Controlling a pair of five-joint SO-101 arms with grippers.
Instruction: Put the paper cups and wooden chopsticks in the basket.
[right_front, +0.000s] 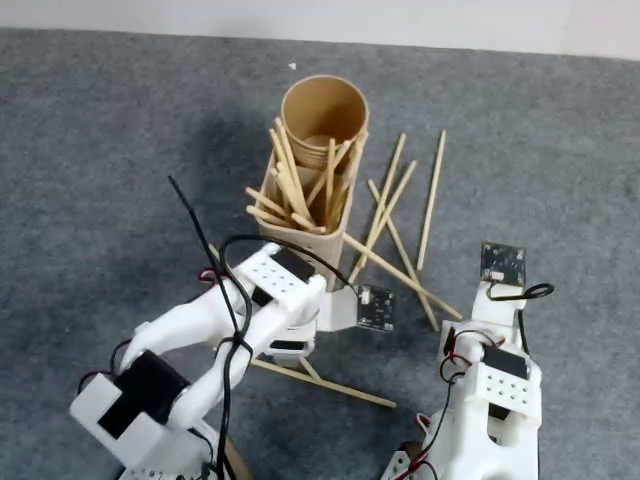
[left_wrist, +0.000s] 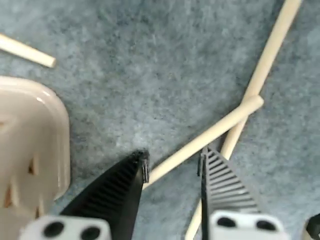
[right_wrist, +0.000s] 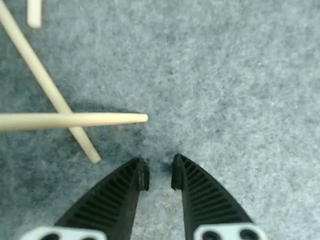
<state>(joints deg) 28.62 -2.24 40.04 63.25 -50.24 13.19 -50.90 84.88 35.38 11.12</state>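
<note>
Left hand apart, a loose wooden chopstick lying between its fingers on the grey surface, beside the basket. Right hand narrowly apart, empty, near two crossed chopsticks. Paper cups and further sticks stand in the basket

This looks like a robotics lab or a hobby workbench, not a kitchen or a living room. The table is covered with a plain grey felt-like mat, and on it stand two white arms with plastic shells, the left arm and the right arm, with open black and red cables and small bare circuit boards at the wrists. Loose wooden chopsticks lie on the mat, and behind its far edge runs a plain pale strip, wall or floor I cannot tell.
</note>
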